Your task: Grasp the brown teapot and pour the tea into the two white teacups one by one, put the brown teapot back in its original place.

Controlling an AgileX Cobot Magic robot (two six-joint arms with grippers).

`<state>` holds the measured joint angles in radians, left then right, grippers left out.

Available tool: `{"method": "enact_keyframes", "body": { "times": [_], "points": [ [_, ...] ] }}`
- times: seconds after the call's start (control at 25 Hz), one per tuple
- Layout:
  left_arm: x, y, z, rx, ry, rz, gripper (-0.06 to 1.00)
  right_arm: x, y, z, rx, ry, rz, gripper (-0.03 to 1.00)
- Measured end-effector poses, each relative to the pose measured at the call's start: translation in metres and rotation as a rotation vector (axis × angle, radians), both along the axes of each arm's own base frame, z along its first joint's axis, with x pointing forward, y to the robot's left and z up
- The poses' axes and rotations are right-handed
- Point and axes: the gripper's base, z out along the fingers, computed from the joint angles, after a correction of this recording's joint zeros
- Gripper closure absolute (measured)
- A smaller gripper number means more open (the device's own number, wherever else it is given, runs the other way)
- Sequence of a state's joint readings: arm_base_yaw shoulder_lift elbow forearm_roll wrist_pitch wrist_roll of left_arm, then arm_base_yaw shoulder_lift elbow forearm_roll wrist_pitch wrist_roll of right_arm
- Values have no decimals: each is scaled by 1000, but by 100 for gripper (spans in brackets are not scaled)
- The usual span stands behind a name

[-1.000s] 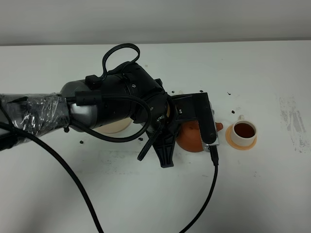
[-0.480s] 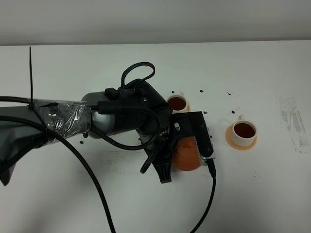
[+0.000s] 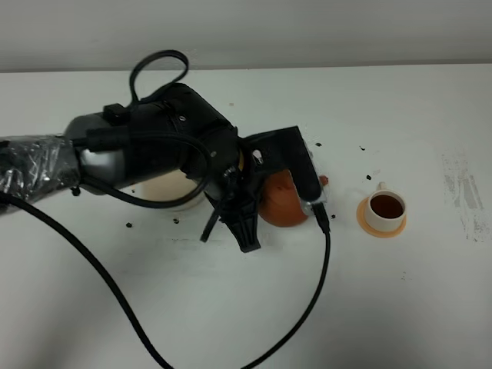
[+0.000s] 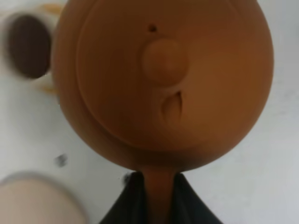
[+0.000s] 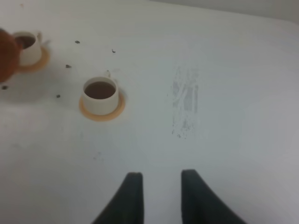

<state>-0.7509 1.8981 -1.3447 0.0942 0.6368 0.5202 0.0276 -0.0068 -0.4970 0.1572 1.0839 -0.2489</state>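
The brown teapot sits upright in my left gripper, just right of the cream saucer. In the left wrist view the teapot fills the frame, lid up, and my left gripper is shut on its handle. One white teacup full of dark tea stands on its orange coaster to the right. The other teacup also holds tea; the arm hides it from the high camera. The right wrist view shows both cups and my right gripper, fingers a little apart, holding nothing.
The saucer's edge shows by the pot. Small dark tea drops dot the white table around the cups. A scuffed patch marks the table at the right. The left arm's black cable trails across the table's front.
The left arm has carried the teapot back and to the left, away from the right cup and closer to the saucer. The arm now covers the far cup.
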Motion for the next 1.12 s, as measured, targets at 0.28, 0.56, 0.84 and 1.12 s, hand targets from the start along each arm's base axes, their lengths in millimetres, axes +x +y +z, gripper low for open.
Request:
{"method": "enact_keyframes", "body": {
  "times": [0.28, 0.56, 0.84, 1.12],
  "points": [
    [23, 53, 5, -18, 18, 216, 82, 0, 0, 0, 0, 0, 0, 75],
    [41, 100, -5, -43, 75, 507, 82, 0, 0, 0, 0, 0, 0, 75],
    [47, 129, -14, -40, 102, 624, 82, 0, 0, 0, 0, 0, 0, 75],
    [54, 133, -17, -78, 69, 642, 82, 0, 0, 0, 0, 0, 0, 75]
  ]
}}
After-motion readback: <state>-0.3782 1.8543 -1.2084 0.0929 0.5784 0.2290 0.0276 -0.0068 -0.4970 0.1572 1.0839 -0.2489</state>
